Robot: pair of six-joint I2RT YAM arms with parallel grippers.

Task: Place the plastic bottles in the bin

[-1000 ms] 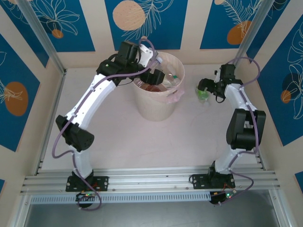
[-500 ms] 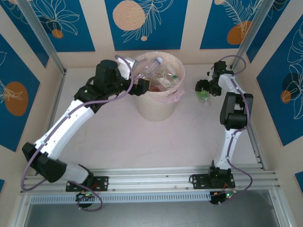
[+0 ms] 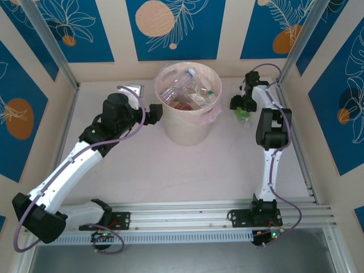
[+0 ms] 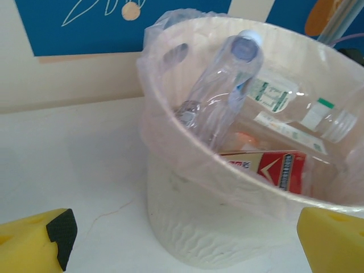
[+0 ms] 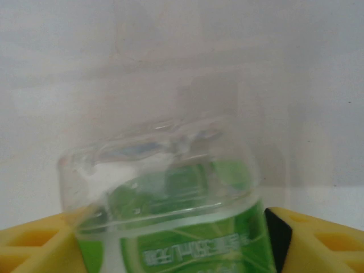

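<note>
left end effector (image 3: 153,112) withdrew from bin (image 3: 190,136), released; right end effector (image 3: 241,108) grasps bottle (image 5: 170,187)

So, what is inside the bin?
The bin holds plastic bottles: a clear one with a pale cap, one with a green-and-white label, a red label lower down. What lies beneath them is covered.

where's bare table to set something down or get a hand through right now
Widest free patch: the table between the bin and the near rail, flanked by both arms. A smaller one: the far-left corner behind the left gripper. Crowded right of the bin, where the right gripper grips a green bottle.
</note>
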